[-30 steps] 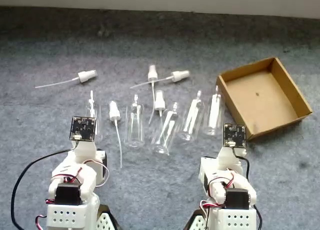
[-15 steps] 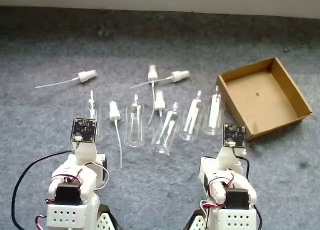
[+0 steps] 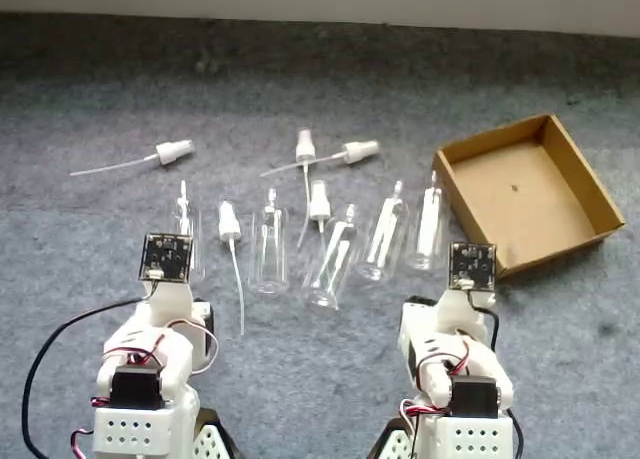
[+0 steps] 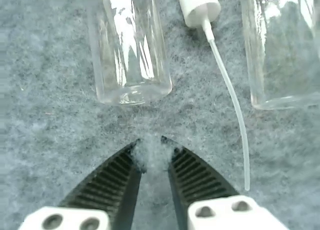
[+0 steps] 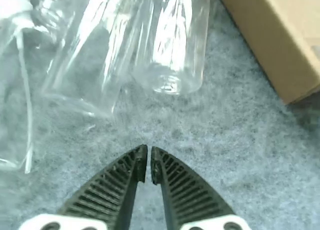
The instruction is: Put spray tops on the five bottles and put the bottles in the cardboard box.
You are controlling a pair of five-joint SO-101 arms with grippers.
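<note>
Five clear bottles lie side by side on the grey carpet, from the leftmost bottle (image 3: pixel 186 229) to the rightmost bottle (image 3: pixel 428 229). Loose white spray tops lie among and beyond them, such as one (image 3: pixel 175 151) at far left and one (image 3: pixel 229 222) between two bottles. The cardboard box (image 3: pixel 585 184) sits at right with nothing in it. My left gripper (image 4: pixel 152 149) hovers slightly open just short of the leftmost bottle's base (image 4: pixel 130 44), beside a spray top (image 4: pixel 200 4). My right gripper (image 5: pixel 148 162) is shut, just short of the rightmost bottle (image 5: pixel 175 39).
The box wall (image 5: pixel 280 34) stands close to the right gripper's side. Three more spray tops (image 3: pixel 305 144), (image 3: pixel 360 151), (image 3: pixel 319 201) lie beyond and between the middle bottles, their thin tubes trailing across the carpet. Open carpet lies near both arm bases.
The right arm's wrist has edged slightly forward toward the rightmost bottle. The left arm has barely shifted. No object has moved.
</note>
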